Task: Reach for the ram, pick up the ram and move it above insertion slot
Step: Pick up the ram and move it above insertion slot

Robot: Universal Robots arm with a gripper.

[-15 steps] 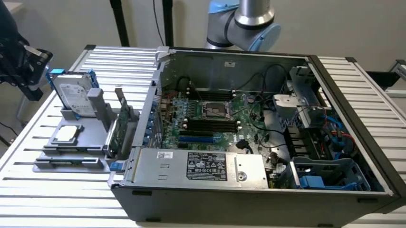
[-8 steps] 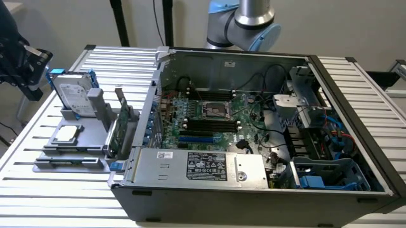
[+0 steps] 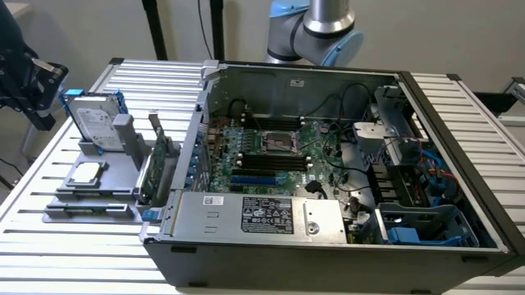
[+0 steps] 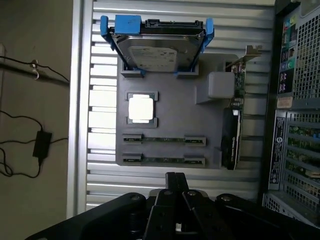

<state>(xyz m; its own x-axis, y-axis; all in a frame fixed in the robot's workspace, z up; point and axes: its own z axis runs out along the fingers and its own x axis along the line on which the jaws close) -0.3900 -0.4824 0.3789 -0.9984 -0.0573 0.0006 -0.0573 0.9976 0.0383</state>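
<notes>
Two ram sticks (image 4: 162,140) (image 4: 162,159), thin and green, lie side by side in clips along one edge of a grey holder (image 4: 200,125); the exterior view has them at its near edge (image 3: 88,209). My gripper (image 4: 175,176) hovers above the table just off that edge, apart from the sticks, its dark fingers (image 4: 171,192) pressed together and holding nothing. The dark shape at the exterior view's far left (image 3: 24,80) looks like the gripper. The motherboard's black memory slots (image 3: 275,161) lie inside the open computer case (image 3: 328,233).
The holder also carries a silver hard drive (image 4: 156,50) in blue brackets, a square processor chip (image 4: 141,108) and an upright green expansion card (image 4: 235,125). The slatted metal table (image 3: 74,258) ends at the exterior view's left. Cables lie on the floor (image 4: 30,145).
</notes>
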